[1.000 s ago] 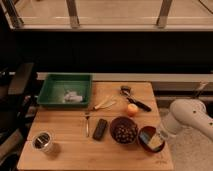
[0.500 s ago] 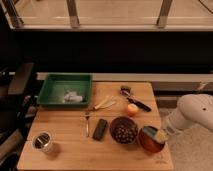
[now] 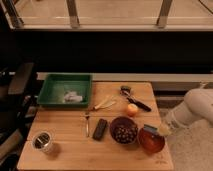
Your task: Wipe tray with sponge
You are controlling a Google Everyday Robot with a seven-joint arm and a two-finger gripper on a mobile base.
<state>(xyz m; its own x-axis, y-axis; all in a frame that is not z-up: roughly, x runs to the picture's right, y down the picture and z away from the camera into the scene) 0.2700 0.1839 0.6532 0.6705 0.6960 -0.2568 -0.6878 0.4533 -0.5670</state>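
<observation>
Your gripper (image 3: 159, 131) sits at the right front of the bench (image 3: 75, 152), above the far rim of a reddish-brown bowl (image 3: 151, 144). Its fingers (image 3: 163, 130) are drawn close together, and they appear to pinch the sponge (image 3: 150, 129). You see that sponge as a small, soft-looking teal-blue block, poised just over the bowl's edge. Behind the gripper, the smooth white arm (image 3: 200, 107) runs out past the right edge of the view.

Just left of the reddish bowl you have a round dark bowl (image 3: 124, 133) filled with small brown pieces, the two bowls nearly touching. A flat black rectangular bar (image 3: 101, 128) lies beside it, and a slim metal fork (image 3: 87, 125) lies to the left of that. Farther back there is a round orange fruit (image 3: 131, 109), a black-handled utensil (image 3: 134, 98) lying at a slant, and a pale utensil (image 3: 104, 104).

The tray (image 3: 50, 92) is well apart from your gripper, at the back left corner of the bench. It is green plastic, shallow and rectangular with flared sides, and a small crumpled whitish scrap (image 3: 74, 96) lies inside it. A shiny metal cup (image 3: 42, 141) stands upright at the front left. The bench top is pale wood planking with visible grain.
</observation>
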